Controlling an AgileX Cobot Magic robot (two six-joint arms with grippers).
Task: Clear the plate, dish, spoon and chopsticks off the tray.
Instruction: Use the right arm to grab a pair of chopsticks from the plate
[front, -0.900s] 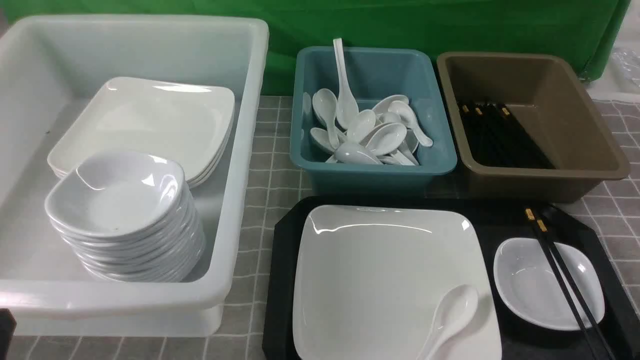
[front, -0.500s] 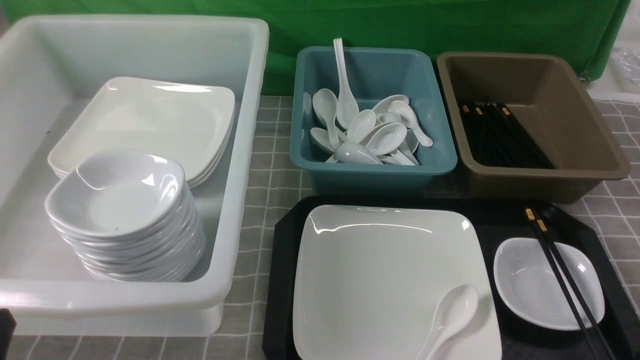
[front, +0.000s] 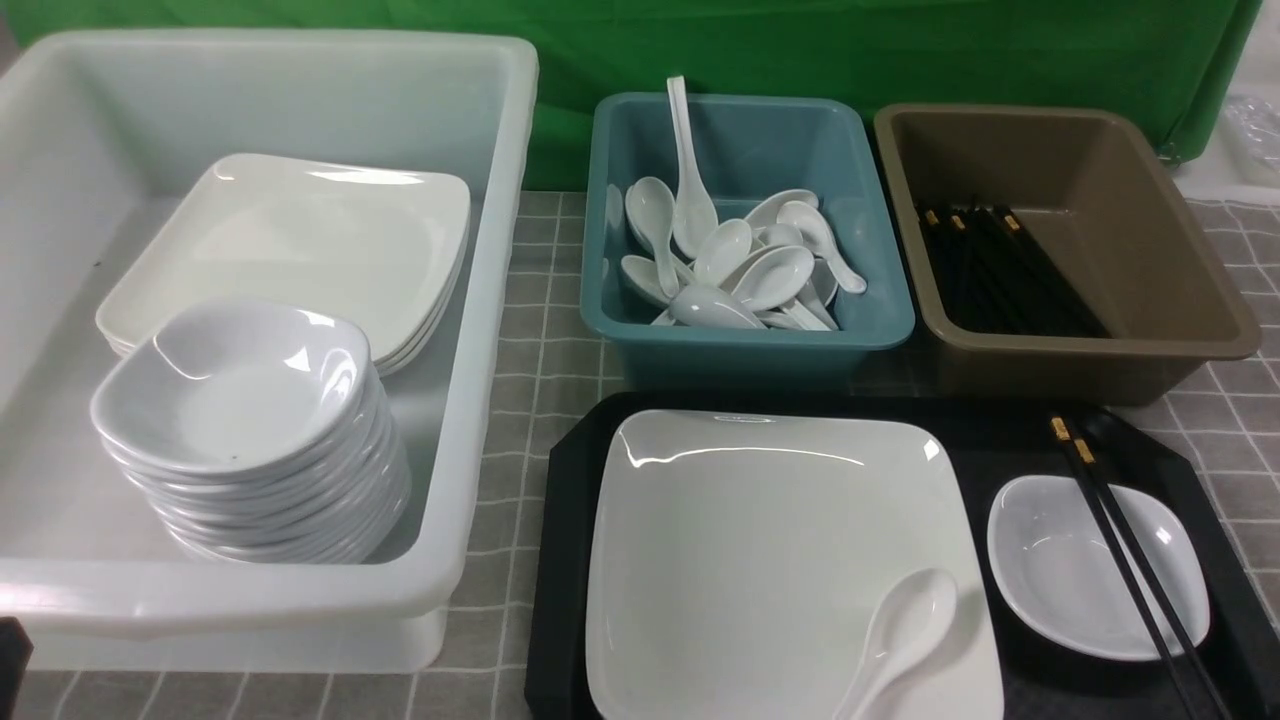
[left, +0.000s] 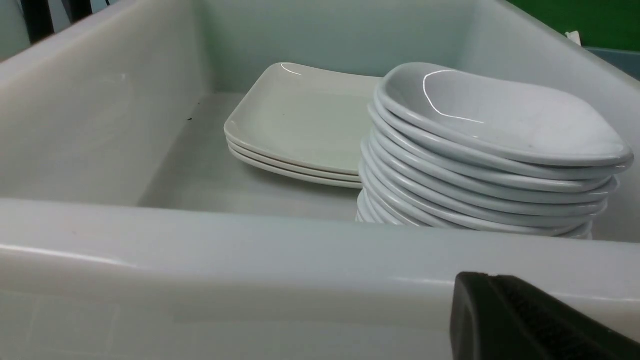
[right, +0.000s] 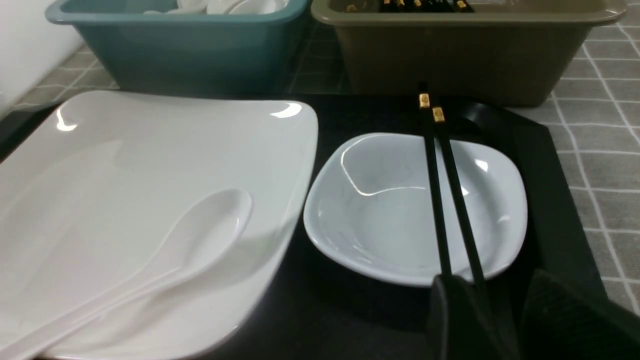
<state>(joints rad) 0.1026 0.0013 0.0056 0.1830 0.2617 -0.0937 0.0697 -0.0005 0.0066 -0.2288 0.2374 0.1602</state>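
We see a table (front: 545, 300) with a grey checked top, and a green curtain (front: 900, 50) behind it. The black tray (front: 565, 560) lies at the near right. On it the plate (front: 760, 540) carries the spoon (front: 900, 625) at its near right corner. The dish (front: 1060, 570) stands just beside the plate, and the chopsticks (front: 1125, 560) lie across the dish. Behind stand a teal tub (front: 740, 360), a brown tub (front: 1200, 300) and, at left, a white bin (front: 480, 300). The right hand (right: 517, 295) hovers at the near ends of the chopsticks, fingers apart, nothing between them. Of the left hand (left: 530, 320) only the finger tips show; it is shut, holding nothing.
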